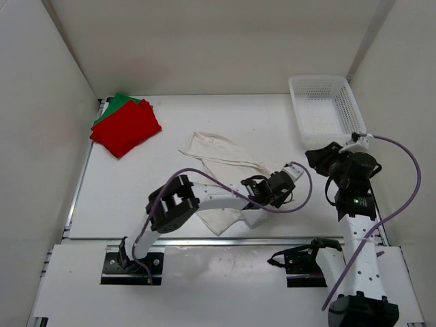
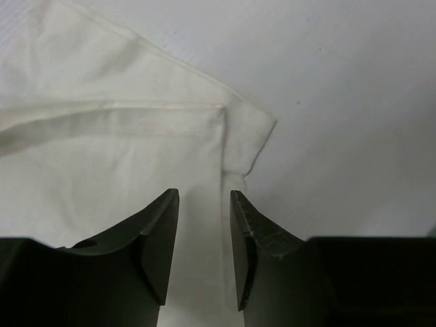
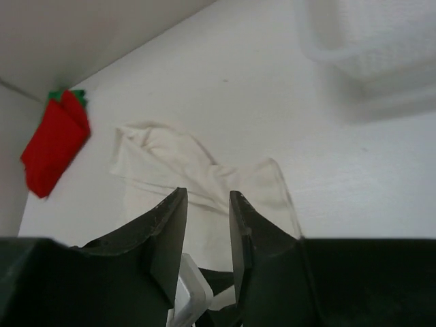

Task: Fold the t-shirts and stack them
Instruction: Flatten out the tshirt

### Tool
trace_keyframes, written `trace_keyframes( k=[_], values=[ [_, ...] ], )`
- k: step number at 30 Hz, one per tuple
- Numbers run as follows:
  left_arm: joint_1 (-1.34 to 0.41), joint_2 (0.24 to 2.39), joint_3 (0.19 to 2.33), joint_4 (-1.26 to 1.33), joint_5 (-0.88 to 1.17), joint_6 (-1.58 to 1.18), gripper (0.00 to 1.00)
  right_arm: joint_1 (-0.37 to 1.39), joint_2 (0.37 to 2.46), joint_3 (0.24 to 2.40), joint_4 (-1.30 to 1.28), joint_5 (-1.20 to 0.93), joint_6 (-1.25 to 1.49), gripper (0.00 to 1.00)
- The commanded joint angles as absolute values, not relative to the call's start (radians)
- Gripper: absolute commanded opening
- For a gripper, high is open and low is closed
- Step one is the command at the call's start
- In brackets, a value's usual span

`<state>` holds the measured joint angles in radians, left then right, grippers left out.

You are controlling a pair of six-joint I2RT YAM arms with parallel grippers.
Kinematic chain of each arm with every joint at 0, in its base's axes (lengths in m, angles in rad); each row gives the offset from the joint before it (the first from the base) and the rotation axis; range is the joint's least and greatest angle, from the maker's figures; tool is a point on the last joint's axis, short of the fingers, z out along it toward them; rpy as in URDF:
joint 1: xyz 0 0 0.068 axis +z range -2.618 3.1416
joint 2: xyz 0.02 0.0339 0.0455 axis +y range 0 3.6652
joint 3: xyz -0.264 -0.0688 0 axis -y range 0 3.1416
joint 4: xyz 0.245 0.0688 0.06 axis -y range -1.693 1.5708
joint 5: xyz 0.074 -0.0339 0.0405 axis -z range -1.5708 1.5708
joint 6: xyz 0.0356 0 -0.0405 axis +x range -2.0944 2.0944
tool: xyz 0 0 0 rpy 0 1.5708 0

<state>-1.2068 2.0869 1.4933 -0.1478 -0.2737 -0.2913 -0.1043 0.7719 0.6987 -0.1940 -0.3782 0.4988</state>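
The white t-shirt [image 1: 219,155] lies rumpled and partly folded in the middle of the table. Its hemmed corner [image 2: 248,133] fills the left wrist view. My left gripper [image 2: 204,194] hovers low over that corner, jaws open, with nothing between the fingers; in the top view it is at the shirt's right side [image 1: 269,194]. My right gripper [image 1: 319,160] hangs open above the table just right of the shirt, empty [image 3: 208,194]. At the back left, the red t-shirt [image 1: 126,127] lies folded on the green t-shirt [image 1: 117,103], of which only an edge shows.
A white mesh basket [image 1: 325,109] stands at the back right, near my right arm. White walls close in the table on the left, back and right. The left arm's wrist [image 3: 194,286] sits to the left of my right gripper.
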Motion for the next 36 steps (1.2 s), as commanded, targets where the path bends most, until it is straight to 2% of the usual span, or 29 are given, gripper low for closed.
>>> trace_keyframes(
  k=[1,4,7,11,14,17,25,28,30,33,36],
  values=[
    [-1.226,2.161,1.676,-0.291,-0.359,-0.204,0.48,-0.209,0.723,0.606,-0.228,-0.445,0.487,0.29],
    [-1.221,2.239,1.784,-0.319,-0.345,-0.213,0.52,-0.120,0.681,0.563,-0.239,-0.376,0.491,0.29],
    [-1.230,2.307,1.871,-0.370,-0.382,-0.209,0.52,-0.140,0.644,0.572,-0.271,-0.324,0.488,0.28],
    [-1.223,2.341,1.891,-0.356,-0.419,-0.230,0.52,-0.101,0.627,0.640,-0.330,-0.236,0.454,0.29],
    [-1.223,2.307,1.823,-0.282,-0.442,-0.245,0.50,-0.104,0.637,0.676,-0.351,-0.187,0.430,0.30],
    [-1.216,2.276,1.761,-0.220,-0.454,-0.241,0.45,-0.107,0.653,0.733,-0.350,-0.172,0.419,0.30],
    [-1.196,2.301,1.764,-0.219,-0.408,-0.242,0.29,-0.114,0.676,0.862,-0.376,-0.100,0.391,0.31],
    [-1.204,2.296,1.761,-0.210,-0.402,-0.244,0.21,-0.115,0.686,0.858,-0.362,-0.127,0.405,0.32],
    [-1.206,2.286,1.761,-0.215,-0.414,-0.248,0.08,-0.120,0.686,0.833,-0.342,-0.152,0.403,0.33],
    [-1.177,2.223,1.724,-0.213,-0.373,-0.294,0.00,-0.111,0.686,0.787,-0.325,-0.170,0.408,0.34],
    [-1.114,2.041,1.594,-0.151,-0.286,-0.365,0.00,-0.094,0.686,0.723,-0.311,-0.178,0.414,0.34]
  ],
)
